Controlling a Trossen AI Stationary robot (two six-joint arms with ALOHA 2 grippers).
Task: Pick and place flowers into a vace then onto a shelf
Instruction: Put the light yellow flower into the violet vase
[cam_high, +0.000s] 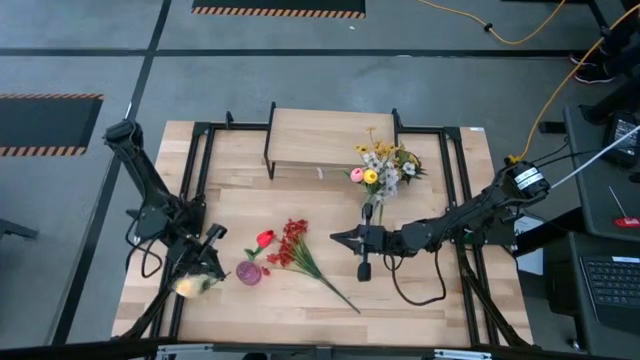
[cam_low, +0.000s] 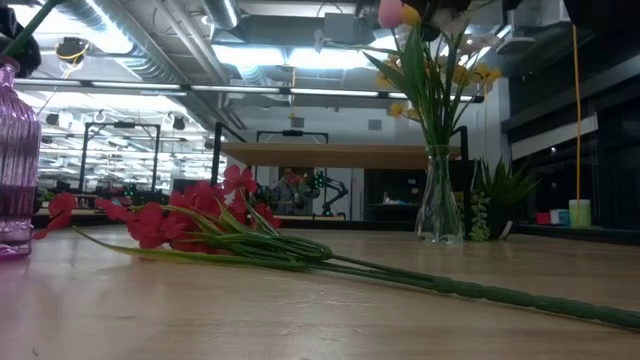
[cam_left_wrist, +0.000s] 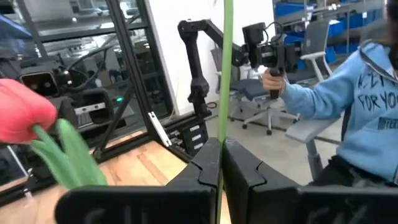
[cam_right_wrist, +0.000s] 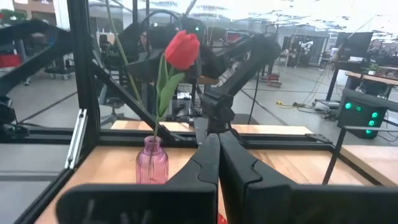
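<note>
My left gripper (cam_high: 212, 262) hovers at the table's near left, shut on a green stalk (cam_left_wrist: 225, 62). A pale yellow blossom (cam_high: 190, 285) shows just beside it. A small pink vase (cam_high: 249, 272) stands next to it with a red tulip (cam_right_wrist: 182, 48) in it. A red berry spray (cam_high: 292, 245) lies flat on the table, its stalk toward the near edge. My right gripper (cam_high: 335, 238) is shut and empty. It hangs level over the table's middle, pointing left at the pink vase (cam_right_wrist: 152, 163). The shelf (cam_high: 330, 138) stands at the far edge. My left gripper pinches the green stalk (cam_left_wrist: 222, 146) between its two fingers, which come at it level and lie across it. The stalk runs on well past the fingers. Which end carries the blossom cannot be told in the wrist view.
A clear glass vase (cam_high: 372, 210) with pink, yellow and white flowers (cam_high: 385, 168) stands right of the middle, in front of the shelf. Black frame rails (cam_high: 200, 180) run along the table's sides. A person in a blue hoodie (cam_left_wrist: 348, 106) sits beyond the table.
</note>
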